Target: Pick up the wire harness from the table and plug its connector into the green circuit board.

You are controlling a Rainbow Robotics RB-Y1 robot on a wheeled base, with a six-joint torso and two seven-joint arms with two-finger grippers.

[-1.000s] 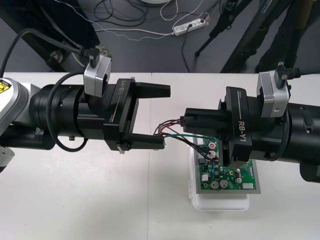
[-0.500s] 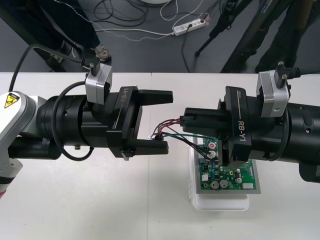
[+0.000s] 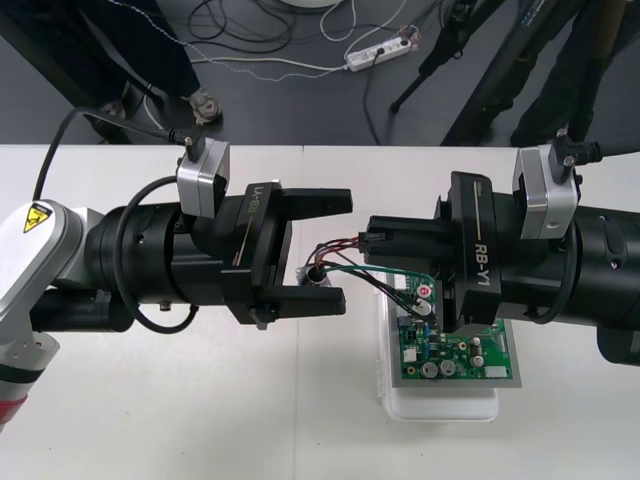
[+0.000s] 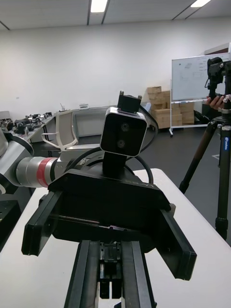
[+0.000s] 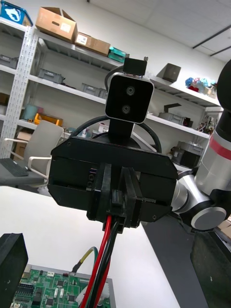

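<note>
The right pincer (image 3: pixel 375 240) is clamped shut on the wire harness (image 3: pixel 345 262), holding it above the worktop (image 3: pixel 200 400) beside the green circuit board (image 3: pixel 455 352). The wires run left, and the metal socket (image 3: pixel 312 270) hangs below the fingers of the left pincer (image 3: pixel 342 250), which is spread wide and grips nothing.

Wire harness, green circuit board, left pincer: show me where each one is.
wire harness (image 5: pixel 107 250), left wrist view, on its red and black wires
green circuit board (image 3: pixel 452 358), front view, on its uncovered near part
left pincer (image 3: pixel 346 250), front view, midway between its open fingertips
</note>
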